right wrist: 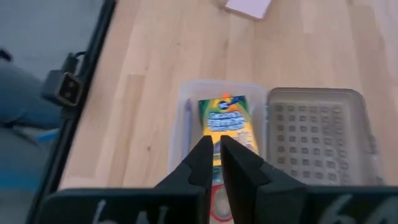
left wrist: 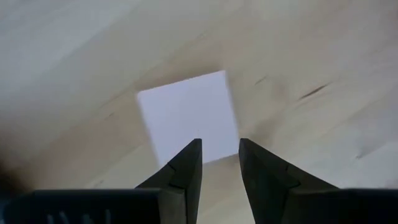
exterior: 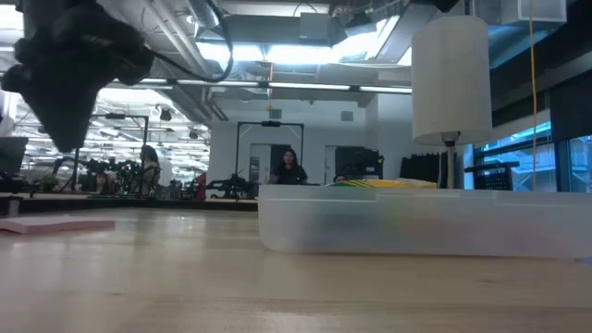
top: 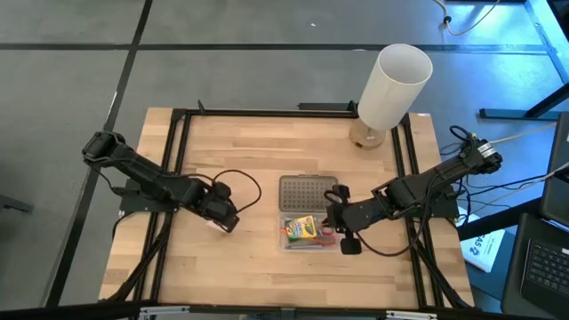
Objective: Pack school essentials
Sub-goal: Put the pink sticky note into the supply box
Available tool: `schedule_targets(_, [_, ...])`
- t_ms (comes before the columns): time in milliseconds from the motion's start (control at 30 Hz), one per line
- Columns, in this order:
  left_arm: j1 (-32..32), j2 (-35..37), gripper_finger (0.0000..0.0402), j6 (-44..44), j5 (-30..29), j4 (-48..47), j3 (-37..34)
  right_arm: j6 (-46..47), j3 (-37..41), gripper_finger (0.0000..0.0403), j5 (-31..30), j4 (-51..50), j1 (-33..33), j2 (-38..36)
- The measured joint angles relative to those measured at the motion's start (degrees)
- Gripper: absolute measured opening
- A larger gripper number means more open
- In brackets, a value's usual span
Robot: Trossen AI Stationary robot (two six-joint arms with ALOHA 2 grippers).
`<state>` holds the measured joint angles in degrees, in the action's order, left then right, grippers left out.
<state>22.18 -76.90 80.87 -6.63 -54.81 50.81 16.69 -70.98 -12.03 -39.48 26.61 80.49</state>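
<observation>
A small pale pink square pad (left wrist: 189, 115) lies flat on the wood table at the left, also seen in the low view (exterior: 55, 224) and the right wrist view (right wrist: 247, 7). My left gripper (left wrist: 219, 155) hangs above the pad's edge, fingers pointing down, slightly open, with nothing between them. A clear box (top: 307, 233) holds the green-yellow crayon box (right wrist: 225, 121) and the red-handled scissors (right wrist: 217, 200). My right gripper (right wrist: 216, 152) is shut and hovers above this box, slanting down.
The grey dotted lid (top: 308, 191) lies against the box's far side. A tall white cylinder lamp (top: 391, 89) stands at the far right. Black frame rails (top: 178, 151) run along the table's sides. Bare wood lies between pad and box. People show far behind (exterior: 289, 166).
</observation>
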Motion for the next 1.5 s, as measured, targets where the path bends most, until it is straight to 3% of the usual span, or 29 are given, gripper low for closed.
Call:
schedule_targets(1133, [2.7,0.0,0.0104,6.0,-1.2,-0.7,-0.4,-0.4,0.0,0.0035,1.6,0.7,0.0,0.0])
schedule_targets(1300, [2.7,-0.6,0.0163,7.1,-1.2,-1.3,-0.4,-0.4,0.0,0.0035,1.6,0.8,0.0,0.0])
schedule_targets(1500, [2.7,-0.8,0.0307,5.1,-1.1,0.4,-2.6,-0.5,0.0,0.0035,1.6,1.1,0.0,0.0])
